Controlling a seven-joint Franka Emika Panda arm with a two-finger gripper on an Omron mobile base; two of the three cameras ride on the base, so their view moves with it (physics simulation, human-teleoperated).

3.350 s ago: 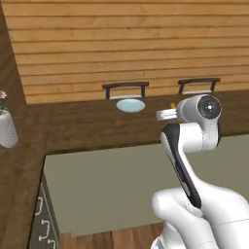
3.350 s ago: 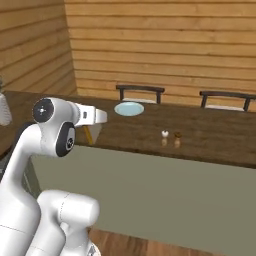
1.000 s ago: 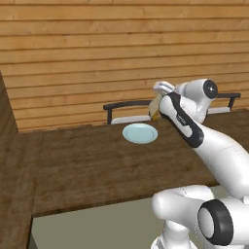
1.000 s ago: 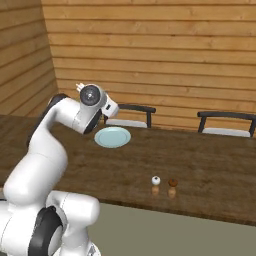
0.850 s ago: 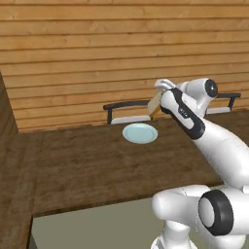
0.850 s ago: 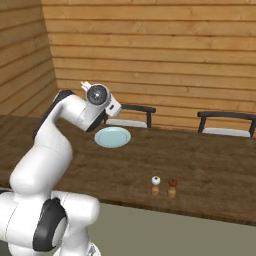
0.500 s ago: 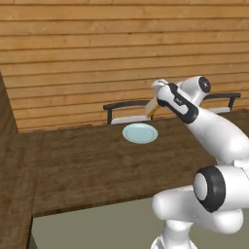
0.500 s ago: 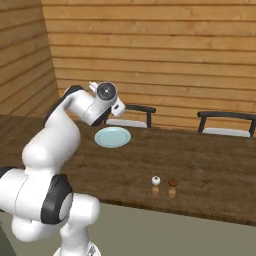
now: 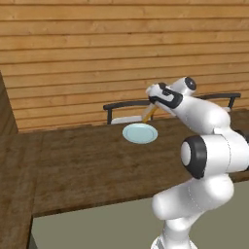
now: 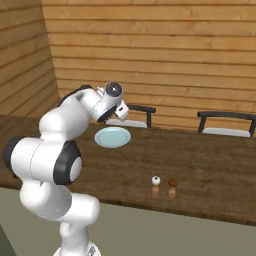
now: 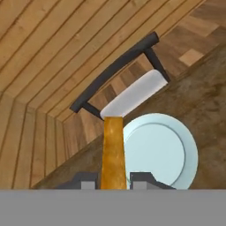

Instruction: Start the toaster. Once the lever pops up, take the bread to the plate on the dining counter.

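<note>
My gripper point(image 11: 113, 181) is shut on the bread point(image 11: 113, 152), a thin orange-tan slice that stands on edge between the fingers point(image 11: 84, 181). In the left base view the gripper point(image 9: 151, 105) hangs over the far rim of the plate point(image 9: 140, 133), and the bread point(image 9: 147, 115) slants down from it toward that rim. The plate point(image 11: 161, 152) is round and pale bluish-white, and lies just right of the slice in the hand view. It rests on the dark-brown dining counter point(image 9: 87, 165), near the far edge. The plate point(image 10: 113, 136) has nothing on it. The toaster and its lever are out of view.
A black chair with a pale seat point(image 9: 127, 105) stands right behind the plate, against the wood-plank wall. A second chair point(image 10: 226, 121) stands farther right. Small salt and pepper shakers point(image 10: 156, 186) point(image 10: 172, 188) stand on the counter to the right of my arm.
The hand has moved a little left and down with the bread, closer to the plate's far rim. The arm's elbow has swung round. The plate has not moved.
</note>
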